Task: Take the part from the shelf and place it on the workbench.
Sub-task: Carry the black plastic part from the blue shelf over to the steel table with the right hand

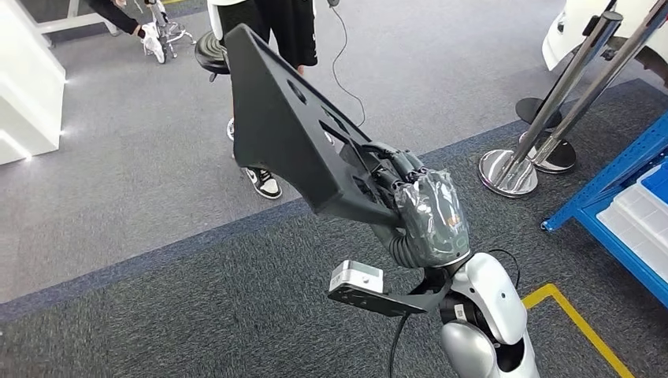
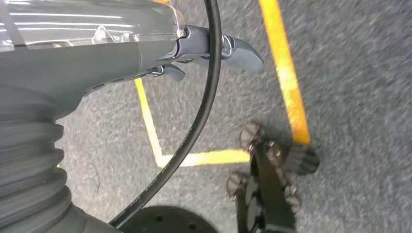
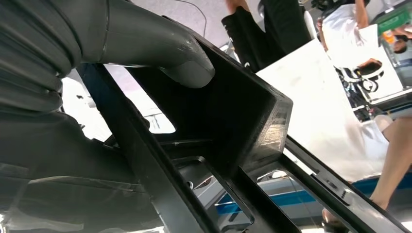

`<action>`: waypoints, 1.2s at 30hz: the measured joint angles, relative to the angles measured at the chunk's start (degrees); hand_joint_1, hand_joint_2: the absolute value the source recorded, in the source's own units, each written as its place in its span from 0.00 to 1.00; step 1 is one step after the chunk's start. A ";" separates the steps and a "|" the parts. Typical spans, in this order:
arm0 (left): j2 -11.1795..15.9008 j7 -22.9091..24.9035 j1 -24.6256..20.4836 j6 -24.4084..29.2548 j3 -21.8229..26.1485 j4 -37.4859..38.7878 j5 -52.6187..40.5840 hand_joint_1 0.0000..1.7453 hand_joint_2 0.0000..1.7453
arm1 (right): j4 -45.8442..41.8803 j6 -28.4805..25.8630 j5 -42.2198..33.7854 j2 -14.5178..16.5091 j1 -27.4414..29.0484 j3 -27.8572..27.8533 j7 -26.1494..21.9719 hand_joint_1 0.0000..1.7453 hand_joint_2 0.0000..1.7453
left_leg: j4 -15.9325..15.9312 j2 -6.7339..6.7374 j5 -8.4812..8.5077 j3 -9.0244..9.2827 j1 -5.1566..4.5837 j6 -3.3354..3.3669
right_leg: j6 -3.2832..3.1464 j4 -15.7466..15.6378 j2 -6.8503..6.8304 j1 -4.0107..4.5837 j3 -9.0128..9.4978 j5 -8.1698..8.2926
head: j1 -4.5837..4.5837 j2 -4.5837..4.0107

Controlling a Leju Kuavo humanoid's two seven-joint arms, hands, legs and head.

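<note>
The part (image 1: 287,126) is a large flat black plastic panel with cut-outs and a boxed end, held up over the carpet and tilted away from me. My right hand (image 1: 429,216), wrapped in clear film, grips its near end, fingers curled over the edge. In the right wrist view the grey thumb (image 3: 184,63) presses against the part (image 3: 243,121), whose ribs and openings cross the picture. My left hand (image 2: 214,53) hangs low over the floor with its fingers apart and nothing in them.
A person (image 1: 268,24) stands just behind the part, shoes (image 1: 262,183) on the carpet edge, beside a black stool (image 1: 211,51). Chrome stanchion bases (image 1: 508,173) stand at the right. A blue shelf (image 1: 622,197) with white bins (image 1: 642,213) lies far right. Yellow floor tape (image 1: 575,315) runs near my feet.
</note>
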 joint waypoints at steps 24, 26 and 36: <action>0.13 -0.02 -0.38 -0.59 -0.09 -0.68 0.46 0.00 1.00 | 0.74 0.19 -0.04 0.09 -0.68 -0.19 -0.05 1.00 1.00 | -0.31 3.45 -0.19 0.97 -0.40 2.33 | 1.10 11.01 -2.49 0.17 -4.67 -4.37 | 0.01 0.00; 0.09 0.36 -0.46 -0.40 -0.01 -0.84 1.09 0.00 1.00 | 1.09 0.38 -0.02 0.35 -1.20 0.14 -0.07 1.00 1.00 | 0.01 1.84 -0.26 0.74 -0.39 2.00 | 0.85 3.49 0.69 -0.15 -1.64 -0.68 | 0.01 0.00; 0.36 1.30 -0.71 -0.05 0.48 -1.45 2.15 0.00 1.00 | 4.10 0.70 0.72 2.90 -3.77 2.63 -0.04 1.00 1.00 | 14.17 7.71 -6.43 -7.55 0.20 -0.92 | -1.01 -1.38 -4.31 0.27 1.13 0.17 | -0.03 0.00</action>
